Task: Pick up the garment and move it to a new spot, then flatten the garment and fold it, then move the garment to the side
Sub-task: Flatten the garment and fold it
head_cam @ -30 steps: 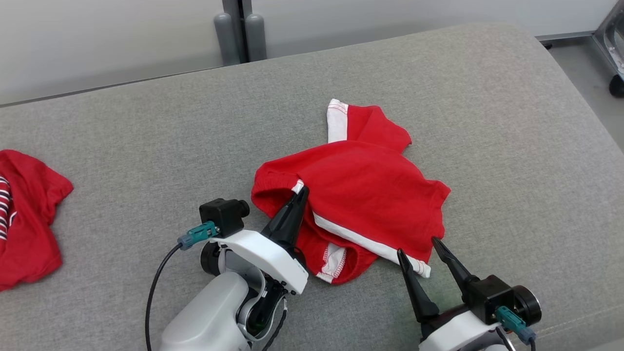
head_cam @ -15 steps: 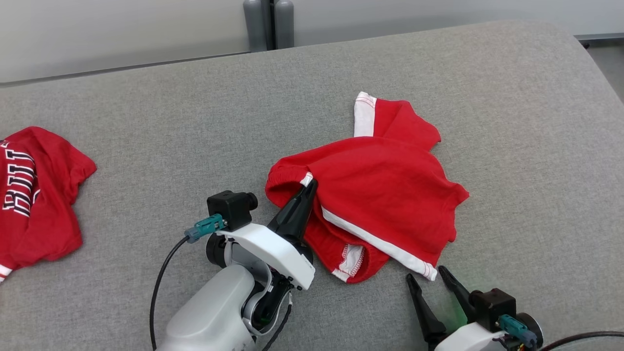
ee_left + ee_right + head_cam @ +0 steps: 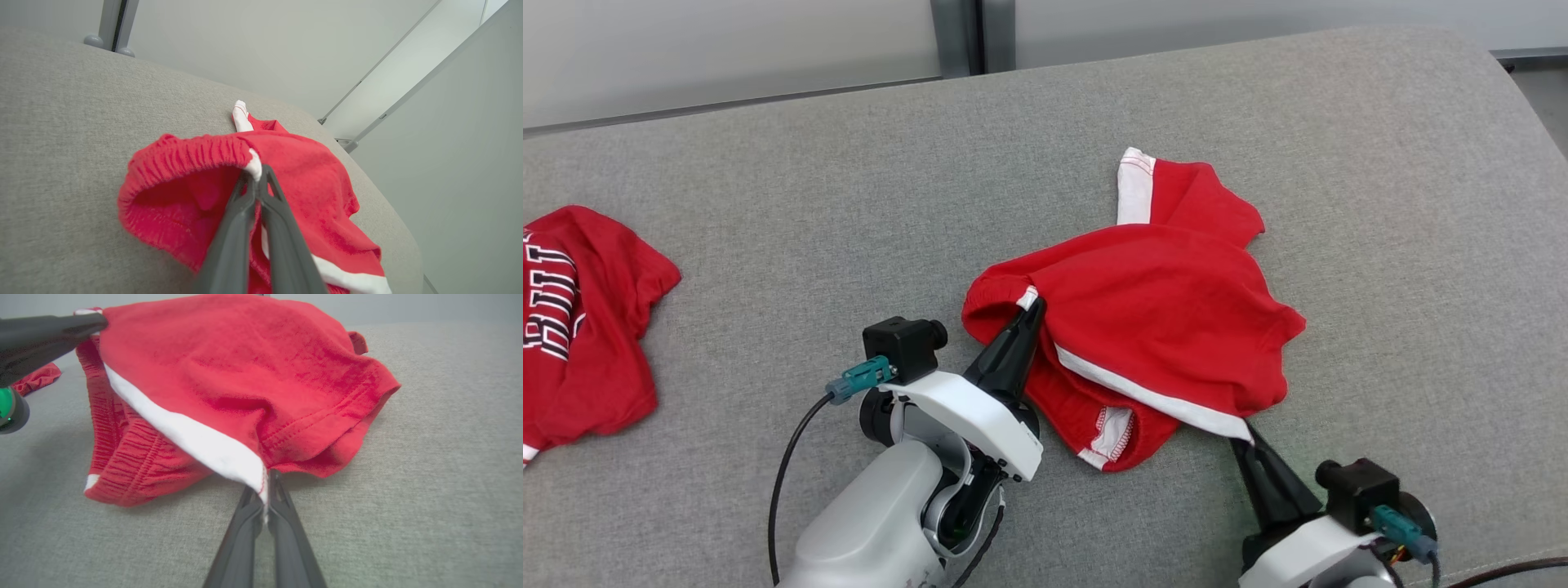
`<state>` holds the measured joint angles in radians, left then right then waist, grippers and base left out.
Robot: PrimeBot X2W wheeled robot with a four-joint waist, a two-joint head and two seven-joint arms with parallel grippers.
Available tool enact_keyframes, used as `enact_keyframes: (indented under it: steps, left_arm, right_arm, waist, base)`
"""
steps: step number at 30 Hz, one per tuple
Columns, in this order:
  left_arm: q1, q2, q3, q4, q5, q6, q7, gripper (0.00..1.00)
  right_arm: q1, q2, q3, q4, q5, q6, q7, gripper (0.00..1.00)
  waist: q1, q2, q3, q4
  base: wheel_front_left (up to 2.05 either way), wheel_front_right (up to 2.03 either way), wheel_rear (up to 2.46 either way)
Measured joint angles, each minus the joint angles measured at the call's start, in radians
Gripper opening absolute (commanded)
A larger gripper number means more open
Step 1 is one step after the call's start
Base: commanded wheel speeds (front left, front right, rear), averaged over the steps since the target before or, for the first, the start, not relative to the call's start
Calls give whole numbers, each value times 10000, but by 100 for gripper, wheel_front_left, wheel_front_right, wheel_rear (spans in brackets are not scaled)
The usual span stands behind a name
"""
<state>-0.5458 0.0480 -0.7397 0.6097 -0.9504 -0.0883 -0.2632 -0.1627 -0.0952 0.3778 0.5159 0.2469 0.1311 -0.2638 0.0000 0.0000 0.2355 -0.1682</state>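
Grey woven couch (image 3: pixel 768 229) runs right across, its far edge rounding off. Behind it is a plain pale wall (image 3: pixel 727 49), broken by a dark grey post (image 3: pixel 968 33) standing upright. Off the couch's right end is a sliver of grey floor (image 3: pixel 1547 90). From the left wrist, a thin metal rail (image 3: pixel 367 75) slants across pale panels. Light is soft and even.

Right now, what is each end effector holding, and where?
Both grip the shorts: left end effector at the waistband, right end effector at the white-striped hem corner.
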Motion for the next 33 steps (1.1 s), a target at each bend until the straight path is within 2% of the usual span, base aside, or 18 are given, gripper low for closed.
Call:
enact_keyframes:
  steps: [5, 9, 14, 15, 17, 21, 26, 30, 31, 32, 33]
  left_arm:
    - [20, 52, 15, 65, 100, -178, 2, 0]
    - [104, 437, -470, -527, -63, -374, 359, 0]
    - [438, 1484, -1436, -2245, -587, -426, 625, 0]
    - [560, 2002, -1904, -3030, -1020, -428, 796, 0]
    - [684, 2638, -2286, -3824, -1436, -426, 874, 0]
    - [709, 3902, -2824, -4913, -2052, -418, 884, 0]
    - [712, 4761, -3112, -5473, -2481, -416, 623, 0]
    - [856, 5041, -3097, -5492, -2656, -416, 320, 0]
    - [856, 5041, -3097, -5492, -2656, -416, 320, 0]
    - [894, 5070, -3080, -5471, -2667, -416, 259, 0]
    - [906, 5106, -3062, -5423, -2667, -416, 234, 0]
  right_arm:
    - [12, -215, -1135, -828, 125, 0, -2, 0]
    - [-261, -602, -2330, -1101, -209, 12, 0, 0]
    - [-481, -924, -3003, -1001, -564, 27, 0, 0]
    - [-480, -1035, -3070, -907, -571, 29, 0, 0]
    - [-477, -1143, -3219, -809, -569, 6, 0, 0]
    - [-462, -1254, -3705, -754, -646, 6, 0, 0]
    - [-334, -1208, -3444, -648, -711, 6, 0, 0]
    - [-60, -1074, -3116, -282, -430, 8, 0, 0]
    - [-60, -1074, -3116, -282, -430, 8, 0, 35]
    - [6, -1064, -2970, -146, -324, 8, 0, 82]
    - [59, -1070, -2752, -2, -240, 6, 0, 100]
  waist:
    - [0, 0, -57, -83]
    - [0, 0, -132, -147]
    - [0, 0, -294, -45]
    - [0, 0, -369, 46]
    - [0, 0, -435, 144]
    - [0, 0, -543, 309]
    - [0, 0, -663, 445]
    - [0, 0, -712, 479]
    - [0, 0, -712, 479]
    - [0, 0, -706, 478]
    - [0, 0, -688, 473]
  base:
    - [0, 0, 0]
    - [0, 0, 0]
    - [0, 0, 0]
    - [0, 0, 0]
    - [0, 0, 0]
    - [0, 0, 0]
    - [0, 0, 0]
    - [0, 0, 0]
    - [0, 0, 0]
    - [0, 0, 0]
    - [0, 0, 0]
